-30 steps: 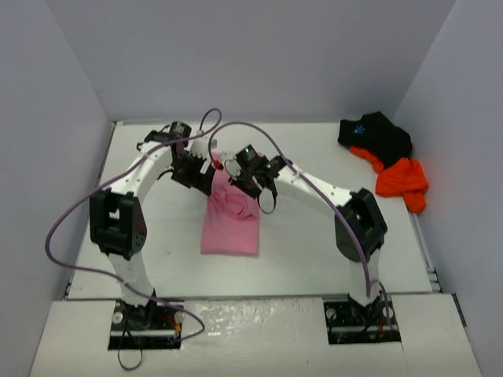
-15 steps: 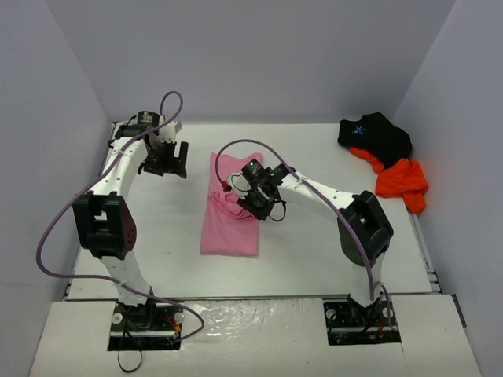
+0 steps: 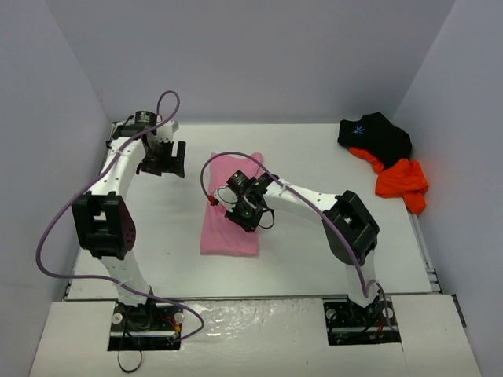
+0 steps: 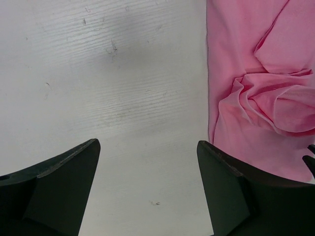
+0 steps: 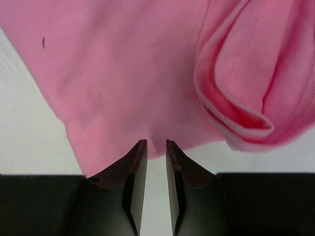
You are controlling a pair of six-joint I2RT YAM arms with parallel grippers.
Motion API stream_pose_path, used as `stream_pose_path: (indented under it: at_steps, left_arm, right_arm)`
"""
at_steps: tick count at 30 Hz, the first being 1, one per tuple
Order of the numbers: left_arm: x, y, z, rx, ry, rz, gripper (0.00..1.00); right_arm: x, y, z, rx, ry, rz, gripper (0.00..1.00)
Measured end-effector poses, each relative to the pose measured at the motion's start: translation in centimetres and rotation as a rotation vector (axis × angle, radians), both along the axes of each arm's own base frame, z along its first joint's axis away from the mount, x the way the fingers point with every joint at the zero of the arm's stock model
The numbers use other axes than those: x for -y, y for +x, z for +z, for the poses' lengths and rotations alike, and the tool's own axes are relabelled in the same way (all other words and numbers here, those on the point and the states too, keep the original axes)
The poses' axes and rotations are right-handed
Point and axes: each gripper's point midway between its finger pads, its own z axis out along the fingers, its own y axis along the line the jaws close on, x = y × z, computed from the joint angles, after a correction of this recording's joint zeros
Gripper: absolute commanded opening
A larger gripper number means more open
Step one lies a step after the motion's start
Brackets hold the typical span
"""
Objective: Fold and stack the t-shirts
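Pink t-shirt [image 3: 229, 234] on worktop [image 3: 169, 236], central, a long strip with bunched lump near the middle. Right tool [image 5: 156, 142] low over it, nearly clenched, nothing visibly pinched; left tool [image 4: 147, 141] released, beside. Likely mid-fold — next: flatten lump, fold crosswise. Black t-shirt [image 3: 377, 133], orange t-shirt [image 3: 402, 181] heaped far-right.

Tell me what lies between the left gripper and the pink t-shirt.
Bare table, in the top view; a purple cable loops over it beside the pink t-shirt.
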Motion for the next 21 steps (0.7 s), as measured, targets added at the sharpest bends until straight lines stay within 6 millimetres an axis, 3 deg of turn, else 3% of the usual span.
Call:
stream_pose_path:
  at_steps: [10, 14, 21]
  left_arm:
    - [0.1, 0.1, 0.1, 0.006, -0.007, -0.002, 0.77]
    - [0.0, 0.1, -0.1, 0.004, -0.01, -0.001, 0.77]
    - [-0.2, 0.1, -0.2, 0.002, -0.02, 0.002, 0.77]
  right_arm:
    - [-2.2, 2.8, -3.0, 0.021, -0.038, -0.009, 0.18]
    - [-2.7, 4.9, -2.9, 0.069, -0.039, -0.023, 0.18]
    - [-1.6, 8.9, -1.9, 0.177, -0.07, -0.069, 0.18]
